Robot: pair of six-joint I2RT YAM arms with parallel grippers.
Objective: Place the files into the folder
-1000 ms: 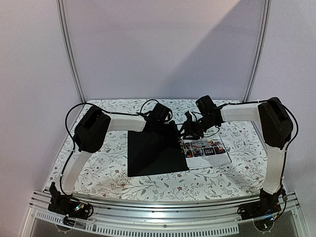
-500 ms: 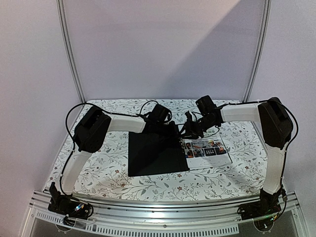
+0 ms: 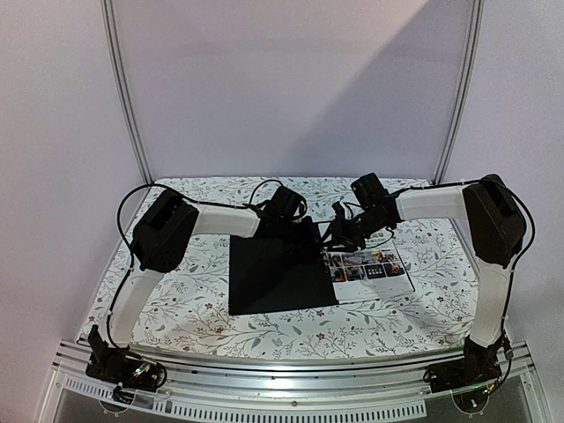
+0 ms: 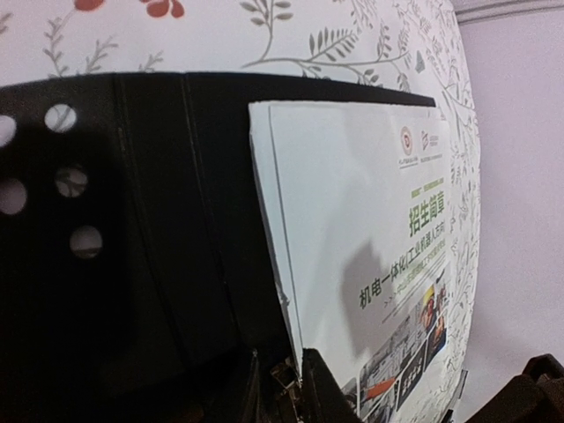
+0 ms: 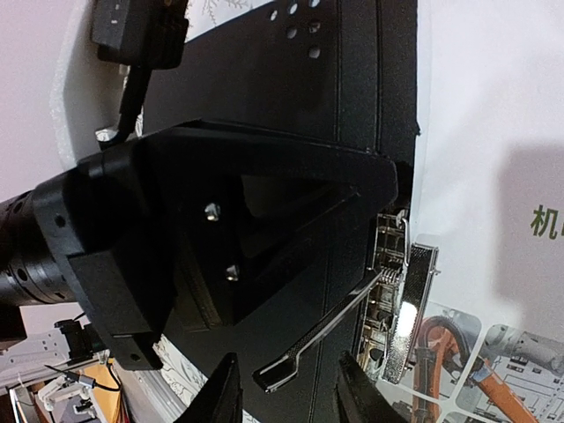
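Note:
The folder lies open on the table, black inside up. The files, white sheets topped by a colourful brochure, lie on its right half. In the left wrist view the files sit against the black folder. My left gripper is at the folder's metal clip, its jaws nearly together over the edge of the files. My right gripper is open, its fingers either side of the raised lever of the folder's metal clip. It touches nothing.
The table has a white floral cloth. The left arm's black wrist fills much of the right wrist view, close above the folder. A metal rail runs along the near edge. Two metal poles stand at the back.
My right wrist has shifted very slightly to the right. The folder, the files and my left arm have not visibly moved.

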